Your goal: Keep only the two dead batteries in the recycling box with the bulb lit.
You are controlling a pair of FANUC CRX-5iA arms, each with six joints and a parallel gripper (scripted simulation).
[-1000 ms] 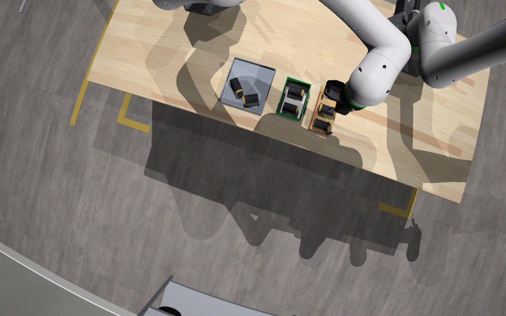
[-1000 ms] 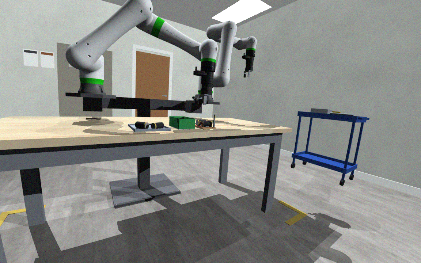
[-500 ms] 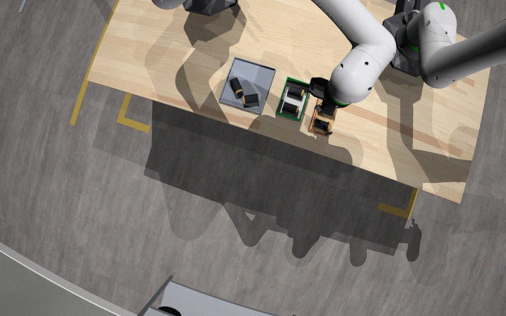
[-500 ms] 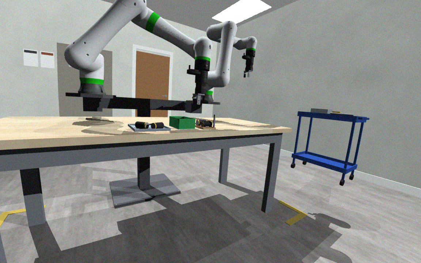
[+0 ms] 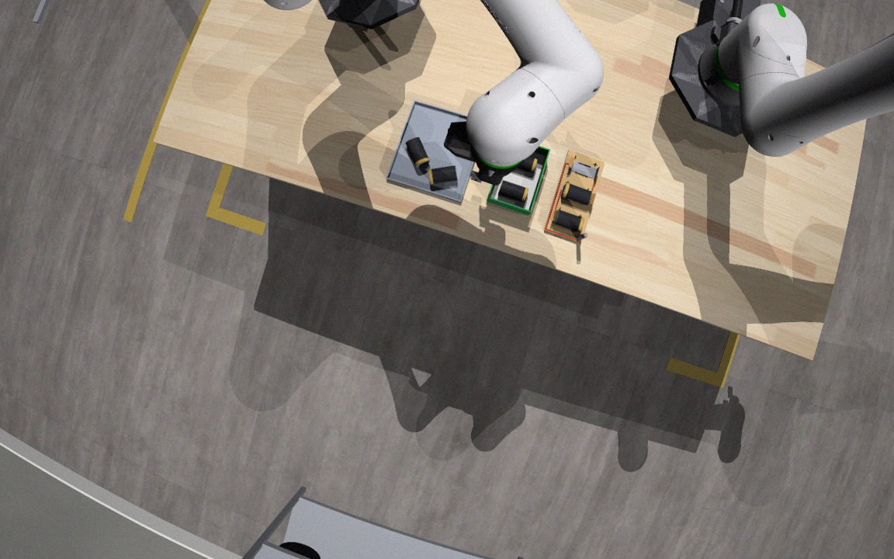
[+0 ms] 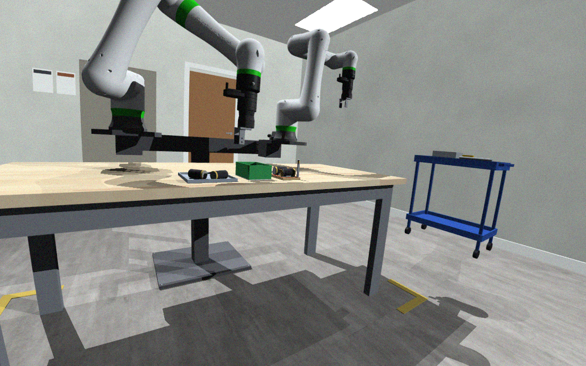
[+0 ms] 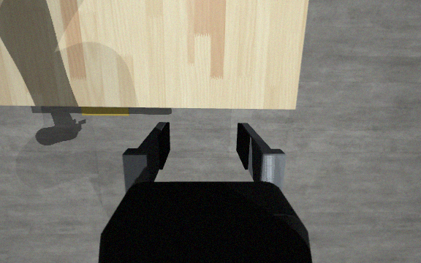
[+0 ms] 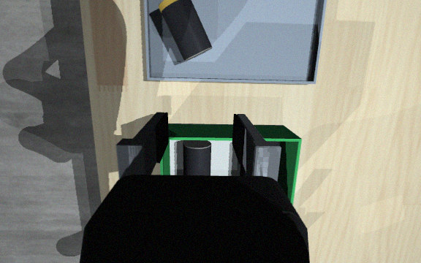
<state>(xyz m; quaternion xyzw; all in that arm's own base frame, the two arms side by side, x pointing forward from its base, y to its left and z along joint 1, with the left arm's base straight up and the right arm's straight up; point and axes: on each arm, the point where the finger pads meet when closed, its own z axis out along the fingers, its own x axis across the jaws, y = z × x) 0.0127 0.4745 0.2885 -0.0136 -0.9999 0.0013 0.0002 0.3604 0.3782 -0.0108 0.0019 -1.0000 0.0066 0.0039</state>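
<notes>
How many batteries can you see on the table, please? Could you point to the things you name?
6: two in the grey tray (image 5: 403,173) (image 6: 208,180) (image 8: 314,44), two in the green box (image 5: 490,201) (image 6: 253,171) (image 8: 297,164), two in the holder board (image 5: 556,226) (image 6: 289,178). More could be hidden under the arm.

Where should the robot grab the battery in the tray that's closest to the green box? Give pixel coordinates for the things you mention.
Probably round the middle of the battery (image 5: 442,177) (image 6: 218,174) (image 8: 186,31), from straight above, one finger along each long side: it's a round tube lying down, and the tray (image 5: 440,128) (image 6: 209,180) (image 8: 269,47) is open on top.
</notes>
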